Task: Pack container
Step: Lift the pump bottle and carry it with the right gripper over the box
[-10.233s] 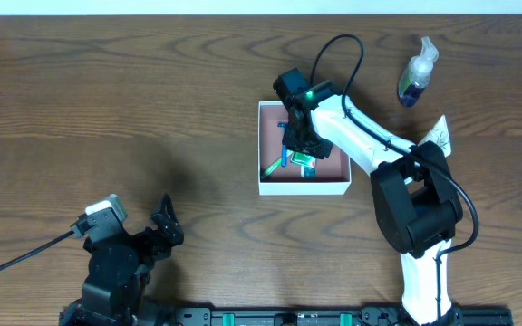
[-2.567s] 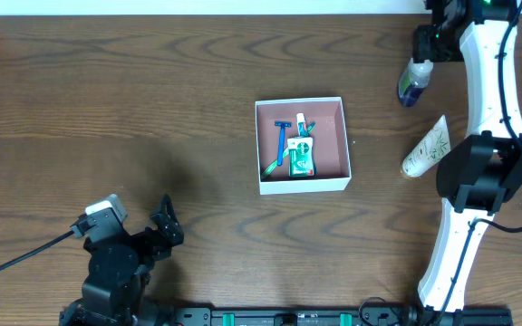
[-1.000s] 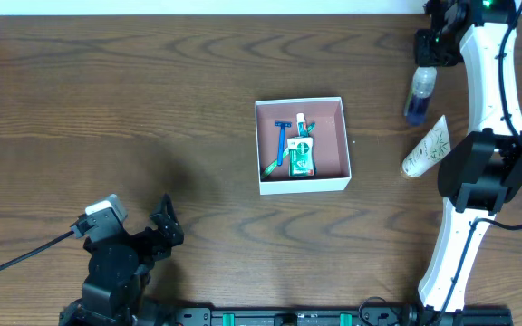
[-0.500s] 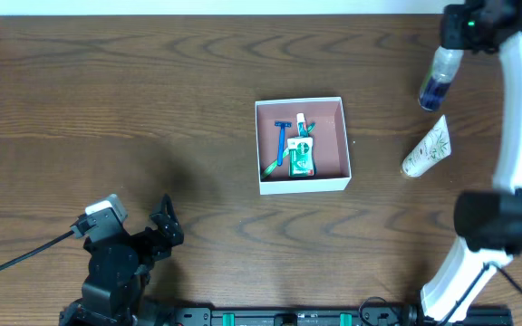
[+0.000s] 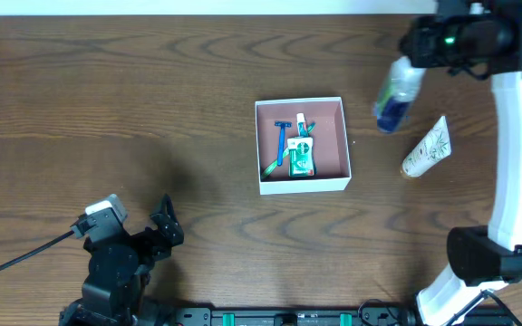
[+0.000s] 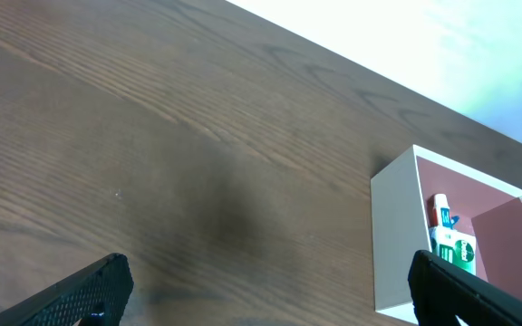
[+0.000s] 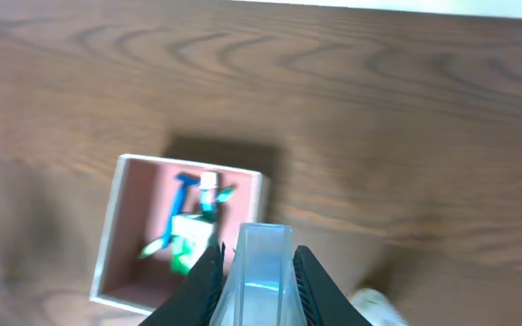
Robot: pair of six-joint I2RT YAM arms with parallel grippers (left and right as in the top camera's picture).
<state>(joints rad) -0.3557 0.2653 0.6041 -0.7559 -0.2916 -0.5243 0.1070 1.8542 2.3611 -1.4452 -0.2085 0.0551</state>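
The container [image 5: 347, 140], a white-walled square box with a pink-brown inside, sits mid-table and holds a blue razor [image 5: 282, 140] and a green packet [image 5: 302, 156]. My right gripper [image 5: 412, 65] is shut on a clear spray bottle [image 5: 393, 98] with blue liquid, carried in the air to the right of the container. In the right wrist view the spray bottle [image 7: 263, 272] sits between the fingers above the table, with the container [image 7: 111, 235] below left. My left gripper [image 6: 265, 290] stands open at the front left, the container [image 6: 397, 235] ahead on its right.
A white tube with a leaf print [image 5: 427, 148] lies on the table right of the container. The right arm's white links [image 5: 515, 145] stand along the right edge. The left arm's base [image 5: 116, 272] sits at the front left.
The right gripper has carried the spray bottle up off the table and leftwards, from the far right corner toward the container. The left arm has not moved.
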